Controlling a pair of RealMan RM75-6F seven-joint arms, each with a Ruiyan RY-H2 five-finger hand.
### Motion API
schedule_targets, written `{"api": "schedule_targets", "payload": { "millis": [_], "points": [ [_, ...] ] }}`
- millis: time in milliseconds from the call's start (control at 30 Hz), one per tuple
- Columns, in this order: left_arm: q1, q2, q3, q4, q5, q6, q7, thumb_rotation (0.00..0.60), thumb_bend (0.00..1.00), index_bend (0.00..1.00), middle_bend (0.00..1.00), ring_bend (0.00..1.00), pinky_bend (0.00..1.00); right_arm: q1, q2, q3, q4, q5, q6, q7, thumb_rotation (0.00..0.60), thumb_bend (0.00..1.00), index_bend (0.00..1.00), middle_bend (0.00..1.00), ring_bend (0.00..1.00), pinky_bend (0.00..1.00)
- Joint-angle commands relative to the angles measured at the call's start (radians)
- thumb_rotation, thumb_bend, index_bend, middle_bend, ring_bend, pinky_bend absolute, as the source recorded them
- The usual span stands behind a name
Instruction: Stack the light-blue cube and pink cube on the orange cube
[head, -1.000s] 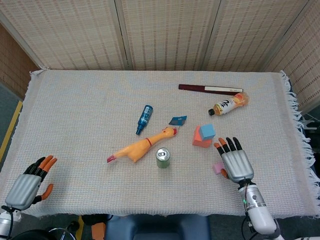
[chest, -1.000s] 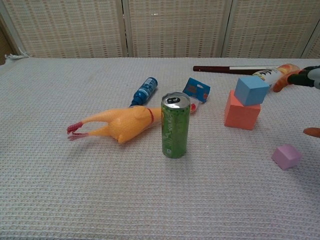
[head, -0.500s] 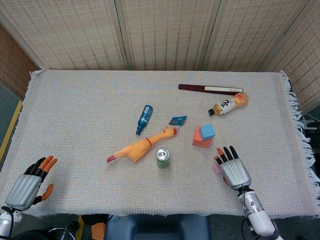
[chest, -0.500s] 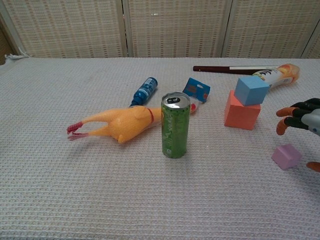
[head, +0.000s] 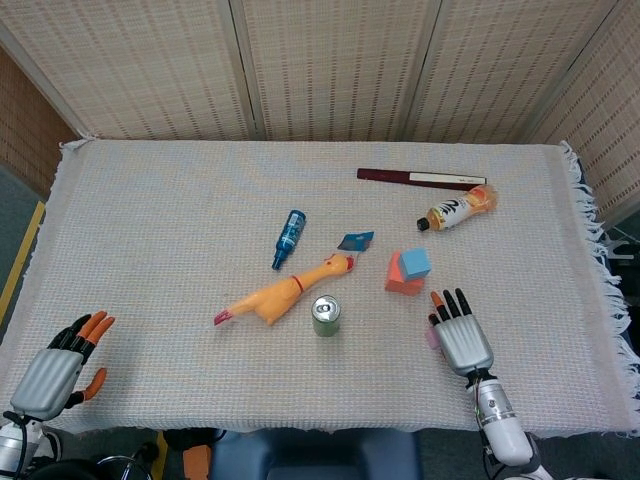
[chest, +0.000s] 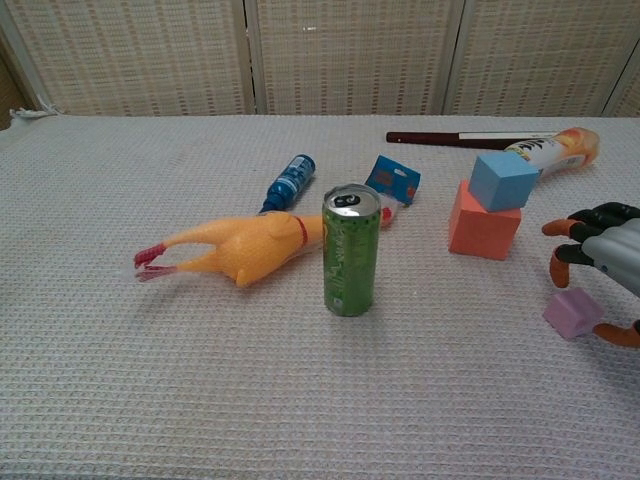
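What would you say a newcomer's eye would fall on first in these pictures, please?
Probably the yellow rubber chicken lying mid-table, with the upright green can just in front of it. Next, to their right, the light-blue cube sitting skewed on the orange cube. Near the right edge, the right hand hovers with spread fingers over the pink cube, which lies on the cloth.

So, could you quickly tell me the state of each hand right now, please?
Left hand: open, holding nothing.
Right hand: open, fingers spread over the pink cube, not gripping it yet.
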Motion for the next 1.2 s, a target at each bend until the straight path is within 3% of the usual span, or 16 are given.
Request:
{"api": "schedule_targets", "payload": {
  "millis": [33, 200, 367, 633, 800, 967, 1200],
  "points": [
    [-0.001, 0.001, 0.001, -0.001, 0.0, -0.003, 0.002, 0.6, 0.48, 0.0, 0.0, 0.02, 0.17, -0.003, -0.009, 0.008, 0.011, 0.003, -0.013, 0.003, 0.6, 0.19, 0.37, 0.07, 0.0, 0.04],
    [-0.001, 0.003, -0.002, -0.003, -0.009, -0.004, 0.006, 0.6, 0.61, 0.0, 0.0, 0.02, 0.17, -0.006, -0.018, 0.023, 0.019, 0.004, -0.031, 0.013, 0.6, 0.19, 0.48, 0.07, 0.0, 0.04],
    [0.0, 0.004, -0.003, -0.002, -0.011, -0.004, 0.004, 0.6, 0.65, 0.0, 0.0, 0.02, 0.17, -0.016, -0.005, 0.03, 0.002, -0.028, -0.015, 0.028, 0.6, 0.22, 0.59, 0.07, 0.0, 0.05],
    [-0.001, 0.001, -0.005, 0.001, -0.016, -0.007, 0.008, 0.6, 0.65, 0.0, 0.0, 0.02, 0.17, 0.029, 0.147, 0.06, -0.133, -0.14, -0.058, 0.114, 0.6, 0.23, 0.6, 0.08, 0.0, 0.05],
    [-0.002, -0.006, -0.009, 0.002, -0.029, -0.014, 0.024, 0.6, 0.65, 0.0, 0.0, 0.02, 0.17, 0.109, 0.293, 0.102, -0.223, -0.177, -0.175, 0.2, 0.6, 0.24, 0.58, 0.07, 0.0, 0.05],
    [-0.004, -0.012, -0.009, -0.001, -0.034, -0.022, 0.039, 0.6, 0.65, 0.0, 0.0, 0.02, 0.17, 0.161, 0.373, 0.16, -0.261, -0.136, -0.234, 0.225, 0.6, 0.24, 0.57, 0.07, 0.0, 0.05],
    [-0.006, -0.012, -0.013, 0.001, -0.043, -0.027, 0.036, 0.6, 0.65, 0.0, 0.0, 0.02, 0.17, 0.218, 0.397, 0.241, -0.273, -0.027, -0.267, 0.216, 0.6, 0.24, 0.57, 0.07, 0.0, 0.05]
  ]
}}
